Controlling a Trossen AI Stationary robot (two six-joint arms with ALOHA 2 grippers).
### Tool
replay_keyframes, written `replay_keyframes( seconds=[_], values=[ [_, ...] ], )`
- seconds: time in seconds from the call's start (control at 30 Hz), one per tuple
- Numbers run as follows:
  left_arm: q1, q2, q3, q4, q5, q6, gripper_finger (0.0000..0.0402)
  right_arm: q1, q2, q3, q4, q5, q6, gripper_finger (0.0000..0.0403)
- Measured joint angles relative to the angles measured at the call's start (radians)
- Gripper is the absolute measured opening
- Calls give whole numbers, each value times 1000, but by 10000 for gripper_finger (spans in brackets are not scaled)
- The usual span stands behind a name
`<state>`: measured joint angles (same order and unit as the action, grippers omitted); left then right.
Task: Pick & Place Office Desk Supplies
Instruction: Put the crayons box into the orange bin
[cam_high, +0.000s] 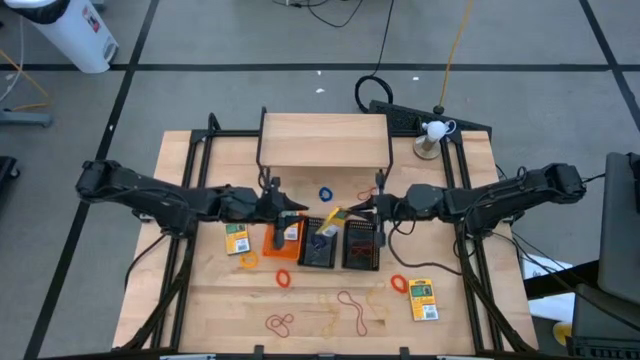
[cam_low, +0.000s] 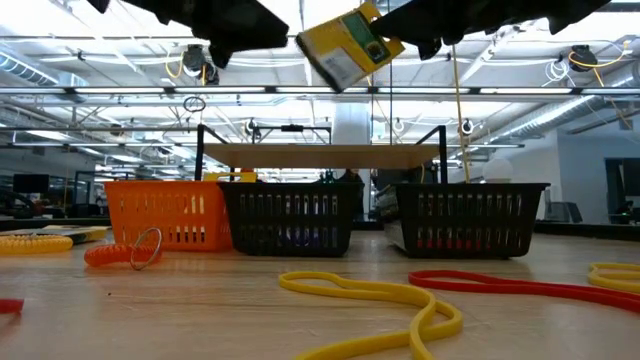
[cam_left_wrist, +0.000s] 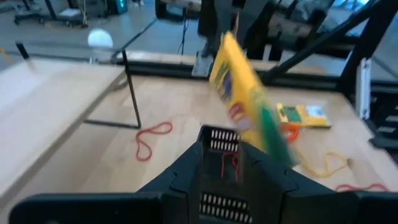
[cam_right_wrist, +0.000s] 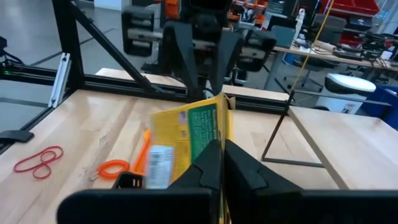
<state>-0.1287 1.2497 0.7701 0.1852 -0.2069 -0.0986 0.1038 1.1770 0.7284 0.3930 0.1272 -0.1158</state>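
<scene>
3 bins before shelf

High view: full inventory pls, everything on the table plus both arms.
mesh bins: 3, one orange, two black, row at table centre
packs: 4, yellow-green; one left of the orange bin, one in it, one front right, one raised over the bins
rubber bands: several; blue by the shelf, orange, red in front of bins
shelf: 1, light wood, back centre
left gripper: by the orange bin, beside raised pack
right gripper: jaws shut on raised pack
</scene>
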Motion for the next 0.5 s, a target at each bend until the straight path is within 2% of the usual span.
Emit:
replay_keyframes(
  seconds=[0.27,0.5],
  values=[
    [18,92,57,-4,88,-16,104,0,0,0,-5,1,-2,0],
    [18,92,113,-81,102,-14,104,0,0,0,-15,1,-2,0]
  ],
)
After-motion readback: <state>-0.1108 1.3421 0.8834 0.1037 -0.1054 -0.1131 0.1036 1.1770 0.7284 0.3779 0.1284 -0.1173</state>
